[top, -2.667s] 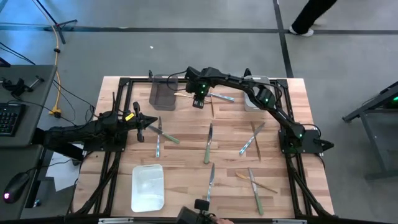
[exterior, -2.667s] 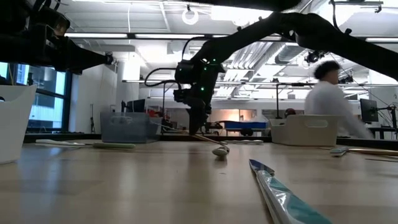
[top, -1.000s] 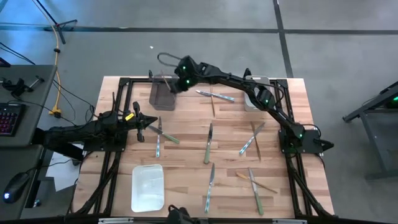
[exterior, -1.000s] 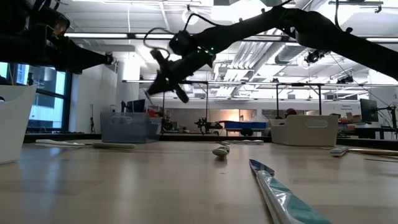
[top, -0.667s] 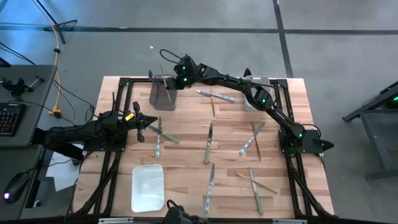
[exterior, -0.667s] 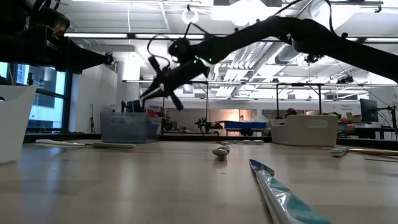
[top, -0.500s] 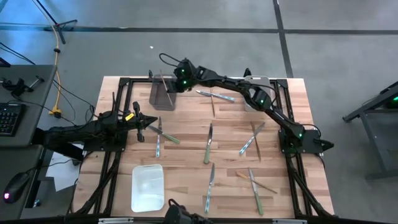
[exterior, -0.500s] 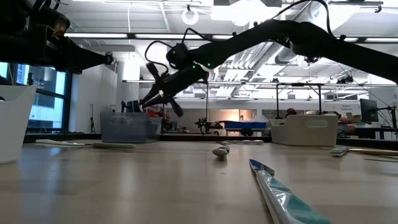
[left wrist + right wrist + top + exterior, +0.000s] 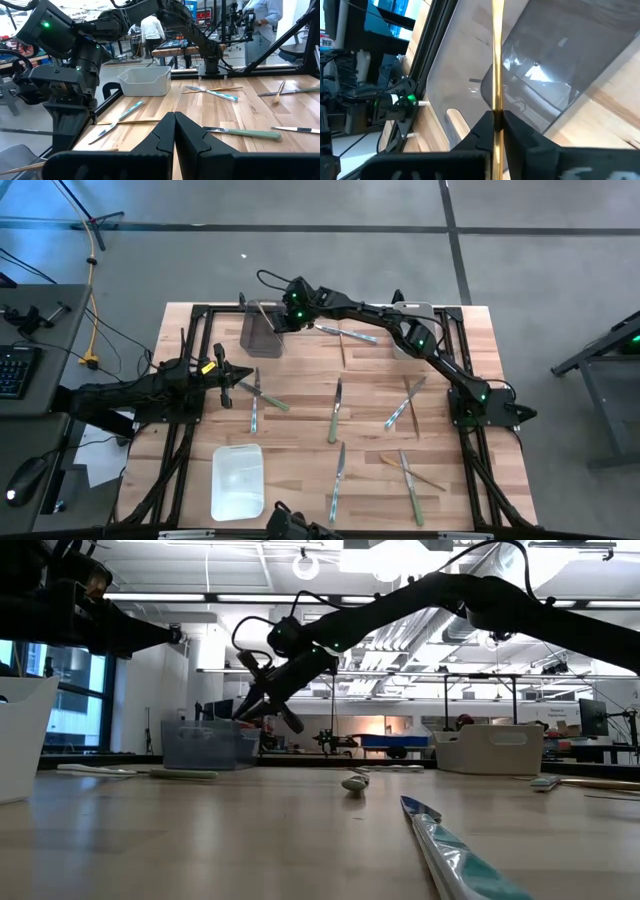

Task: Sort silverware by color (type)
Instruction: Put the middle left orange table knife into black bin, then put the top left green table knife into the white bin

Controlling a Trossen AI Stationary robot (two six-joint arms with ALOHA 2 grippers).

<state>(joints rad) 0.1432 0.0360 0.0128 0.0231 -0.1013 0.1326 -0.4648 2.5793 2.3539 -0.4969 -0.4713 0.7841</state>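
My right gripper reaches over the grey see-through bin at the table's far left and is shut on a thin brown stick utensil. It hangs above that bin in the low view, fingers slanting down. My left gripper waits shut at the table's left side. The other silverware lies flat on the wood: green-handled knives, pale-teal pieces and brown sticks. My right gripper pinches the brown stick between its two fingers. The stick lies crosswise in the fingertips, sticking out on both sides of them. It is lifted clear, and it hangs over the grey bin's open top.
A white bin stands near the table's near left corner and another white bin at the far right, under the right arm. Black frame rails run along the table's sides. The left arm lies over the left edge.
My right gripper, still shut on the brown stick, has come up from lower over the table's far edge toward the grey bin and has tipped its fingers higher. The stick has travelled with it.
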